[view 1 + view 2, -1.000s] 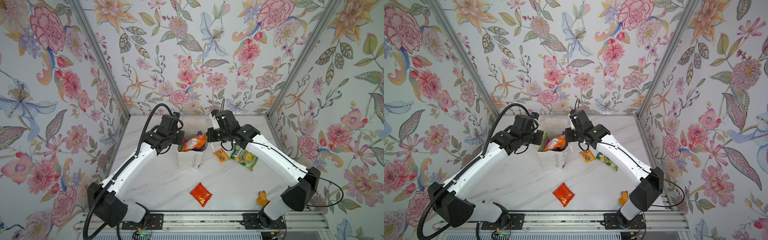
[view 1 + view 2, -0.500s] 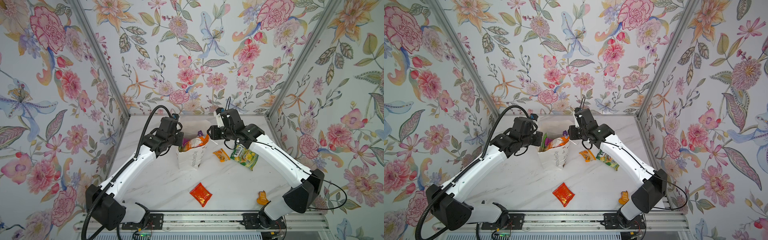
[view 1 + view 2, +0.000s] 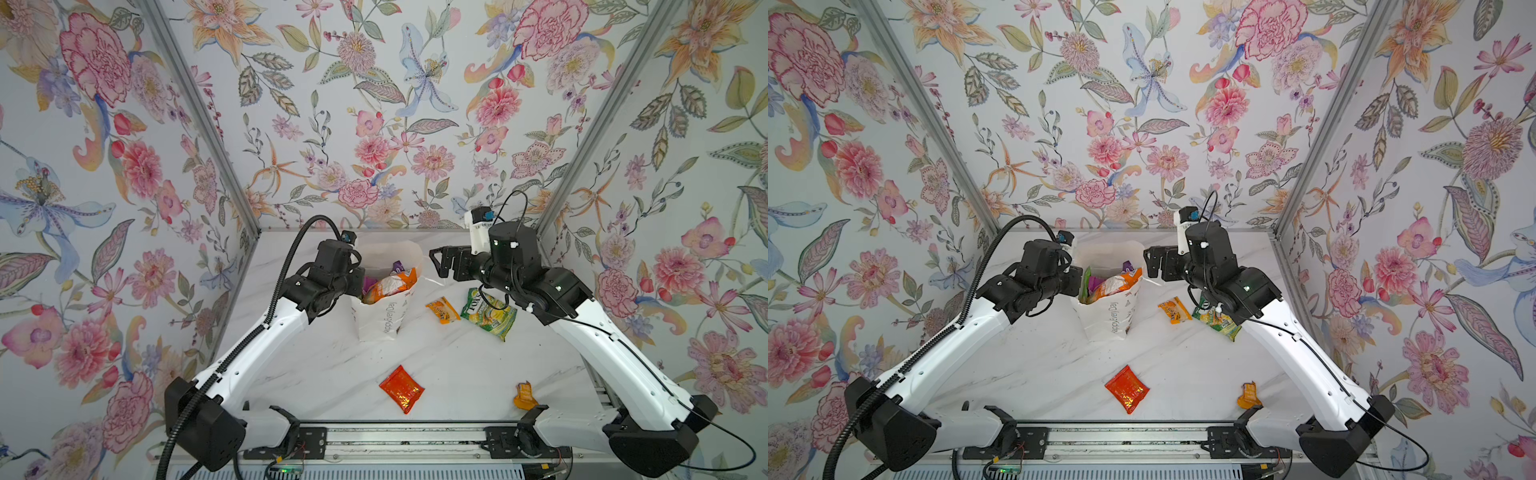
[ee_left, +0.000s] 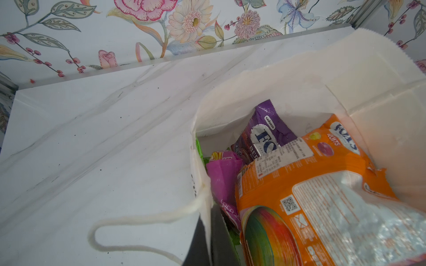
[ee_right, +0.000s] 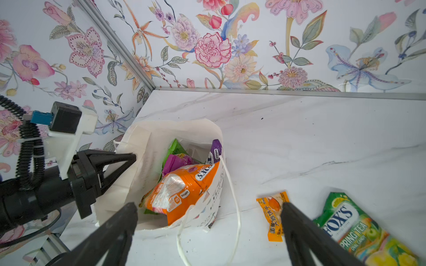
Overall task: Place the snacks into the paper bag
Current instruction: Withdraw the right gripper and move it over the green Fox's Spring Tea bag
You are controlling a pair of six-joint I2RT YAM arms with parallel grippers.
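Observation:
The white paper bag (image 3: 384, 320) (image 3: 1115, 320) stands upright mid-table. My left gripper (image 4: 208, 232) is shut on the rim of the bag's left wall, holding the mouth open. Inside lie an orange FOX'S bag (image 4: 311, 195) (image 5: 182, 191), purple packets (image 4: 267, 129) and a green one (image 5: 174, 147). My right gripper (image 5: 208, 207) (image 3: 436, 262) hangs open and empty just right of the bag's mouth. On the table lie a green FOX'S bag (image 3: 490, 311) (image 5: 359, 230), a small orange sachet (image 3: 442, 309) (image 5: 273, 214), a red-orange foil pack (image 3: 401, 388) and another orange sachet (image 3: 524, 395).
The bag's cord handles (image 5: 232, 198) (image 4: 138, 218) stick out from its rim, clear of the marble tabletop (image 3: 457, 365). Floral walls close in the back and both sides. A rail (image 3: 395, 436) runs along the front edge, between the two arm bases.
My right gripper has opened and drawn back to the right from the bag's mouth. The orange FOX'S bag it held now lies inside the bag. The left gripper keeps its hold.

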